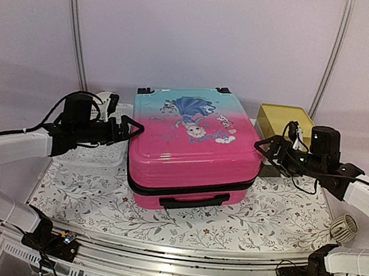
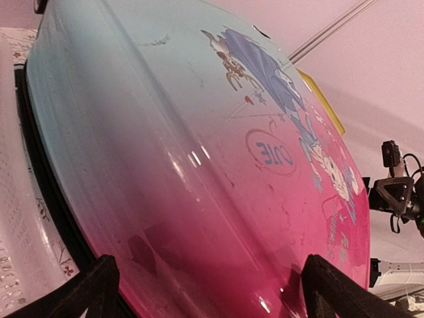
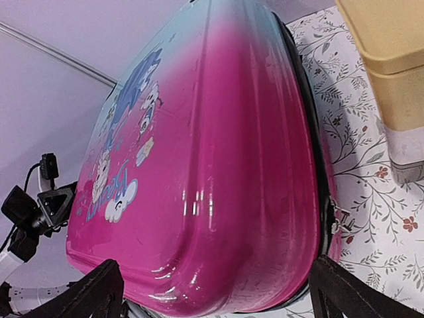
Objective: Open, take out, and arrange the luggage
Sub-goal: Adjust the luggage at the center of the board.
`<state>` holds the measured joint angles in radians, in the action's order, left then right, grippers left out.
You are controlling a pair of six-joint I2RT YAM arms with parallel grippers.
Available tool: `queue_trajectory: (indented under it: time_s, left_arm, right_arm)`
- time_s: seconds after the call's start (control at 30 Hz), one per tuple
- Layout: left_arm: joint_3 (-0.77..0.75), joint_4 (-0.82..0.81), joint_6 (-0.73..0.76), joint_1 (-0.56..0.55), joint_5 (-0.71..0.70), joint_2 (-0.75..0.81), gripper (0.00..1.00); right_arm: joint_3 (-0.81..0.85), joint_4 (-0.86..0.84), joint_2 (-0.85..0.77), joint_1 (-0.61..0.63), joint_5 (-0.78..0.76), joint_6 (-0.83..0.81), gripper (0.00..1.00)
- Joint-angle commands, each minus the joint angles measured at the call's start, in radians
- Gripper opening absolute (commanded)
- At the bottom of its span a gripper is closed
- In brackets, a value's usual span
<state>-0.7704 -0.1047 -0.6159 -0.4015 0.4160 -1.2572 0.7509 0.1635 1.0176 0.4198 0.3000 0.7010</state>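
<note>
Lying shut and flat on the bench [image 1: 262, 215], the luggage [image 1: 193, 149] shows a glossy, ribbed hard shell fading pink to turquoise, a black zipper band and a cartoon print whose lettering cannot be read, with the left hand [image 1: 135, 130] and right hand [image 1: 264, 148] open just beside its sides.

The surface [image 1: 262, 215] is carrying one luggage [image 1: 190, 145], one white basket [image 1: 94, 157] and one yellow-topped box [image 1: 281, 116]; two are hovering, the left gripper [image 1: 133, 132] and the right gripper [image 1: 261, 153].

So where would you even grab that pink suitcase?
Probably the black handle on the near face of the luggage, coming in from the front. It stands proud as a thin bar, while the rounded glossy shell looks too wide and slippery to pinch.
</note>
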Motion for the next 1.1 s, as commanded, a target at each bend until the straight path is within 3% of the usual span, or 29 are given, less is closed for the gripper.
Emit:
queue_trajectory:
  time_s: [0.0,0.13,0.33,0.6,0.73,0.9,1.07]
  left_arm:
    - [-0.017,0.005,-0.058,-0.036,0.04,-0.026,0.98]
    - [-0.016,-0.046,-0.101,-0.106,0.064,-0.05,0.98]
    - [-0.013,-0.053,-0.118,-0.182,-0.006,-0.033,0.98]
    - [0.005,0.04,-0.068,-0.187,-0.188,0.041,0.98]
    - [0.019,0.084,-0.048,-0.162,-0.266,0.079,0.98]
    - [0.023,0.111,-0.04,-0.06,-0.205,0.095,0.98]
    - [-0.003,0.165,0.013,0.047,-0.152,0.131,0.98]
  right_arm:
    - [0.049,-0.025,0.037,0.025,-0.004,-0.015,0.99]
    - [0.047,-0.007,0.024,0.025,-0.089,-0.016,0.99]
    - [0.042,0.017,0.001,0.025,-0.161,0.001,0.99]
    - [0.098,0.043,0.071,0.025,-0.145,-0.094,0.99]
    - [0.169,0.093,0.144,0.025,-0.11,-0.187,0.99]
    - [0.223,0.11,0.236,0.034,0.088,-0.265,0.98]
    - [0.195,0.029,0.188,0.161,0.173,-0.3,0.98]
